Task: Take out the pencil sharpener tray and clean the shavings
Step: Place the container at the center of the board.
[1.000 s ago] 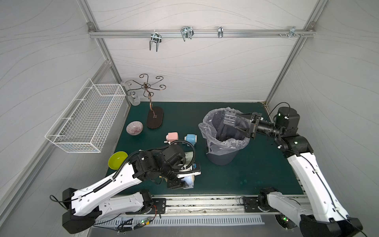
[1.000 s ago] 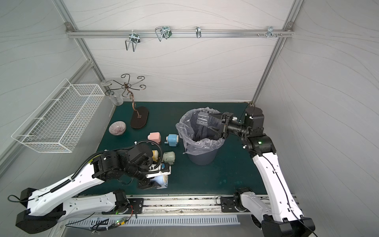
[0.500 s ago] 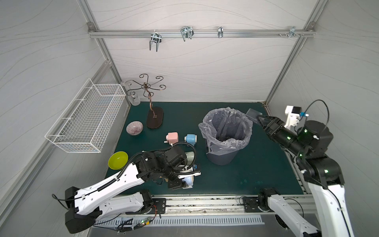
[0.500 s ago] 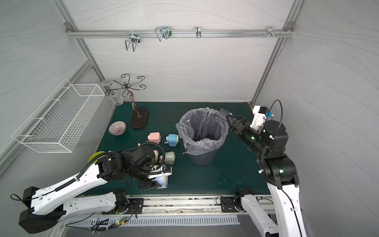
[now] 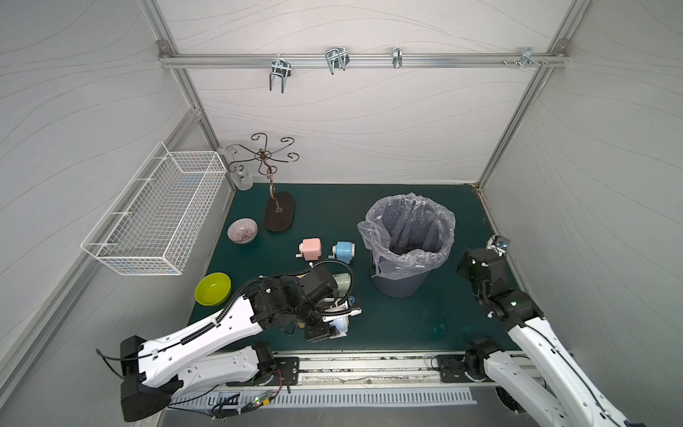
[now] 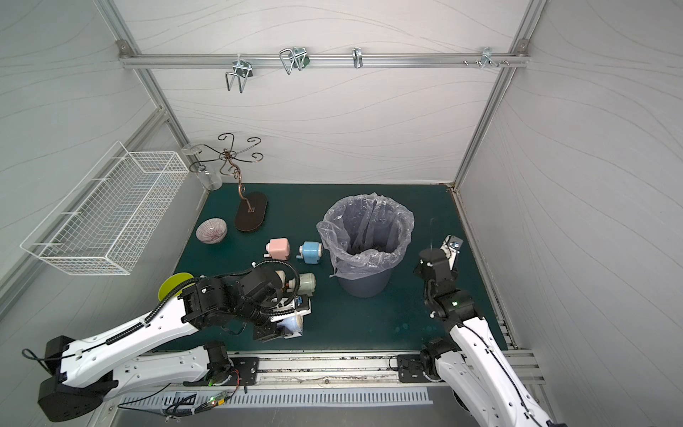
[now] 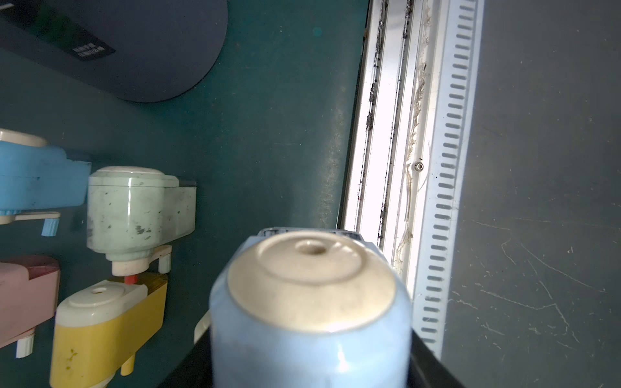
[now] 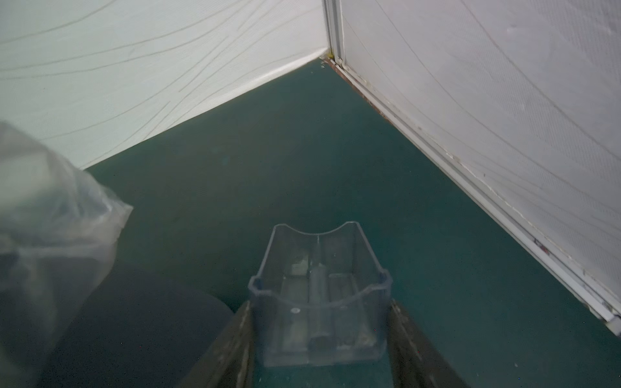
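Note:
My left gripper [image 7: 309, 369] is shut on a light blue pencil sharpener [image 7: 309, 319] with a cream, holed end cap. It holds that sharpener [image 5: 340, 324] just above the mat near the front rail. My right gripper [image 8: 319, 339] is shut on the clear plastic tray [image 8: 319, 295], its open side up, low over the mat to the right of the bin. The tray looks nearly bare inside. Small dark shavings [image 5: 408, 247] lie at the bottom of the lined bin [image 5: 406, 236]. In both top views the right arm [image 6: 443, 273] hides its own fingers.
A pink sharpener [image 5: 311, 248], a blue one [image 5: 343, 252], a pale green one [image 7: 134, 208] and a yellow one [image 7: 107, 322] stand left of the bin. A green bowl [image 5: 213, 288], a striped bowl [image 5: 242, 230], a hook stand [image 5: 279, 212] and a wire basket [image 5: 159, 218] are further left.
My right arm has drawn back from over the bin's mouth with the tray, coming down to the bin's right. The left arm and its sharpener have barely moved.

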`<action>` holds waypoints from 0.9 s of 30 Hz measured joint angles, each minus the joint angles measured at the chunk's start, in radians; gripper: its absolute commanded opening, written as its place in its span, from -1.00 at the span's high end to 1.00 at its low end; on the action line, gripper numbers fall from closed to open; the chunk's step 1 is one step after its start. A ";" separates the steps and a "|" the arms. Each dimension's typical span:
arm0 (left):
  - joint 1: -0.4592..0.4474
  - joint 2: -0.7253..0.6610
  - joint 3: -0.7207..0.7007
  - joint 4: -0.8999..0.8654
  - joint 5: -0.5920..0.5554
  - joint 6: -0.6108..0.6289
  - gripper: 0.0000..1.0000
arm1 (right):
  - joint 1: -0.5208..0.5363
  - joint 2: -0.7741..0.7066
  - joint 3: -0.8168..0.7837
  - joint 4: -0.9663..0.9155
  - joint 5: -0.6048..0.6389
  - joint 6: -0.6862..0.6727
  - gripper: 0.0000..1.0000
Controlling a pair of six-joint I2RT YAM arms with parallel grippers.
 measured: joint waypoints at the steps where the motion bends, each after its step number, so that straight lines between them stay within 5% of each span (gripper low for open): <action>1: 0.000 -0.005 -0.008 0.005 -0.005 -0.005 1.00 | 0.051 -0.004 -0.040 0.055 0.038 -0.005 1.00; 7: 0.000 -0.031 -0.036 0.013 -0.027 -0.024 1.00 | 0.111 0.025 -0.136 0.175 0.128 0.058 1.00; 20: 0.000 -0.059 -0.041 0.027 -0.068 -0.036 1.00 | 0.151 0.018 -0.371 0.323 0.101 0.177 1.00; 27: 0.000 -0.051 -0.062 0.038 -0.079 -0.031 1.00 | 0.154 0.204 -0.433 0.505 0.053 0.206 1.00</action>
